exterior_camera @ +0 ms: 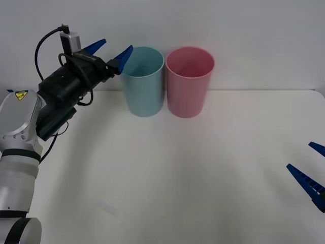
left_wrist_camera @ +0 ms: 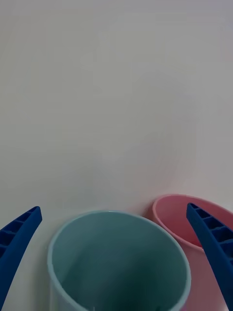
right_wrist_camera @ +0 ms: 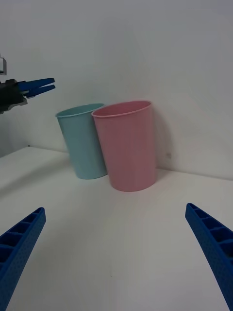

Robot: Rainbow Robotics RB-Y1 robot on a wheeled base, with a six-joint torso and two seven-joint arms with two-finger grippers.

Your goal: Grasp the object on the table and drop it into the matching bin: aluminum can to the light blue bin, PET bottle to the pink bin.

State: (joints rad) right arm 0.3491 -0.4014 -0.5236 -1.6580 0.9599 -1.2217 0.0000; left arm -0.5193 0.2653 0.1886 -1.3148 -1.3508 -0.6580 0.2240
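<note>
The light blue bin (exterior_camera: 143, 86) and the pink bin (exterior_camera: 189, 85) stand upright side by side at the back of the white table (exterior_camera: 177, 168), touching. My left gripper (exterior_camera: 113, 50) hangs open and empty just above the blue bin's left rim. In the left wrist view the blue bin's mouth (left_wrist_camera: 116, 262) lies below the left gripper (left_wrist_camera: 112, 210), with the pink bin (left_wrist_camera: 172, 216) beside it. The aluminum can and the PET bottle are out of view. My right gripper (exterior_camera: 299, 155) waits open at the table's right edge.
A plain white wall rises right behind the bins. The right wrist view takes in the blue bin (right_wrist_camera: 85, 146), the pink bin (right_wrist_camera: 128, 146) and the left gripper (right_wrist_camera: 39, 86) from across the tabletop, between the open right gripper (right_wrist_camera: 115, 209).
</note>
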